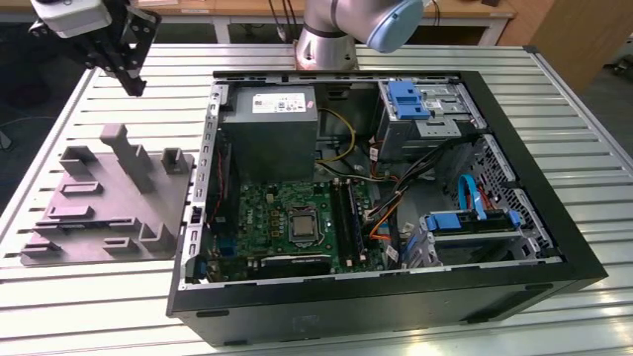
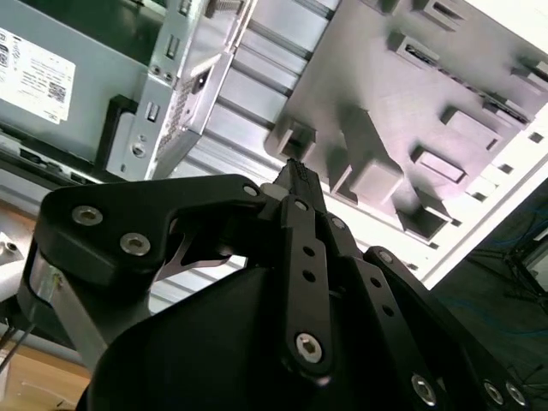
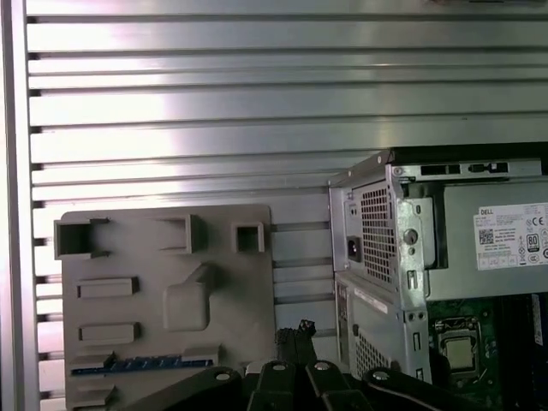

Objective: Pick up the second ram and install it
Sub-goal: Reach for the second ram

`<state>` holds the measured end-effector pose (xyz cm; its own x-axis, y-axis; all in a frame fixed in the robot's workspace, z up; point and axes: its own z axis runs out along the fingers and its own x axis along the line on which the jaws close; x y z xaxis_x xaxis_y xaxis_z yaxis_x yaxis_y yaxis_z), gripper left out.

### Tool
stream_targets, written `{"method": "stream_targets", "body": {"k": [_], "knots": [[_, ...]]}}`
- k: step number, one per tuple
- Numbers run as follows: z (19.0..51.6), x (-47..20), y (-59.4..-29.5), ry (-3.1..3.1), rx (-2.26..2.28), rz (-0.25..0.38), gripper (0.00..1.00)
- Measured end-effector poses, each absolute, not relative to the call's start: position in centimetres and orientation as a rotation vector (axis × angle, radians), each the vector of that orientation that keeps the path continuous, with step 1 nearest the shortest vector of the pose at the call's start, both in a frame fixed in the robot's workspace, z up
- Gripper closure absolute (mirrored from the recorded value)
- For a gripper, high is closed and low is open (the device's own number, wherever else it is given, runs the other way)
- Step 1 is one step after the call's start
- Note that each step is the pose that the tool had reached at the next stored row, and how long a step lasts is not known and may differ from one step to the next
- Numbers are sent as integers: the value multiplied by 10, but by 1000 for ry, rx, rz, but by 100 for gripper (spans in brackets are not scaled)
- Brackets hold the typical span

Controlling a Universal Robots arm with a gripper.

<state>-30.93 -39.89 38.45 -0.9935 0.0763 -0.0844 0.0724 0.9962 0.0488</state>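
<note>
The second ram is a thin dark blue stick standing on its long edge in a slot of the grey fixture block. That block rests on the slatted table at the exterior view's left, beside the open computer case. My gripper hangs high above the far end of the block, apart from everything, with its black fingers closed together on nothing. Its fingertips show in both wrist views, pointing down toward the block. The green motherboard with its long black sockets lies inside the case.
The grey power supply fills the case's far corner nearest the block. Drive cages with blue clips and loose cables sit at the exterior view's right. The arm's base stands behind the case.
</note>
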Motion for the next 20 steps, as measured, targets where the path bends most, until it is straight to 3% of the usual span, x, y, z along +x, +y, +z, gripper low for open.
{"method": "stream_targets", "body": {"k": [20], "knots": [[379, -359, -399, 3050, 114, 67, 90]]}}
